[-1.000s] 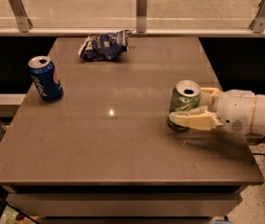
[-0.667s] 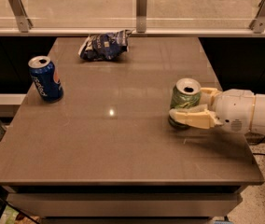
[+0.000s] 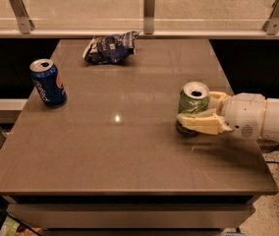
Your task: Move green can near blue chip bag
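Note:
The green can (image 3: 193,103) stands upright on the right part of the brown table (image 3: 129,146), its silver top open. My gripper (image 3: 195,110) reaches in from the right with its cream fingers (image 3: 201,124) on either side of the can's lower half, shut on it. The can's base is at the table surface. The blue chip bag (image 3: 109,48) lies crumpled at the far middle of the table, well away from the can, to its upper left.
A blue Pepsi can (image 3: 47,82) stands upright near the table's left edge. A glass barrier with metal posts (image 3: 149,5) runs along the far edge. The table's right edge is close under my arm (image 3: 267,118).

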Controlling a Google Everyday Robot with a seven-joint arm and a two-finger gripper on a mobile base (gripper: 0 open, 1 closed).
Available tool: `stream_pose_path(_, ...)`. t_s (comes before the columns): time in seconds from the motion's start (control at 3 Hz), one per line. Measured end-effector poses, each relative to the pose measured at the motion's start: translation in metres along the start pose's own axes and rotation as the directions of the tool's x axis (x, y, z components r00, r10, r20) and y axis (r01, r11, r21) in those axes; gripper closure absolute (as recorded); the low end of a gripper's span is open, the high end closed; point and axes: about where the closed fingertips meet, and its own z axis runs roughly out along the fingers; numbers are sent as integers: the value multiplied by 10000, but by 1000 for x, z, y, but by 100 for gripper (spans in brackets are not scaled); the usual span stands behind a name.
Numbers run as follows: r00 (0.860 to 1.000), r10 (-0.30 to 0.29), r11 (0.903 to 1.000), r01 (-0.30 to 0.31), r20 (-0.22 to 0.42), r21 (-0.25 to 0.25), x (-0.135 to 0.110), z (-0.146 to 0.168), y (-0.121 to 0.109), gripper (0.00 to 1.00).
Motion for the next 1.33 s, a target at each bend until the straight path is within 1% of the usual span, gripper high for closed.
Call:
stream_pose_path(0.33,10000,-1,10000,1,0,-1,0,0,0,100)
stream_pose_path(0.67,9996,-200,9997,198,-200,-120,-16,7,-7,100)
stream_pose_path(1.0,9978,-416,9988,402,-525,-272,-37,18,-22,100)
stream_pose_path(1.33,9963,-588,9977,566,-623,-365,-54,29,-38,100)
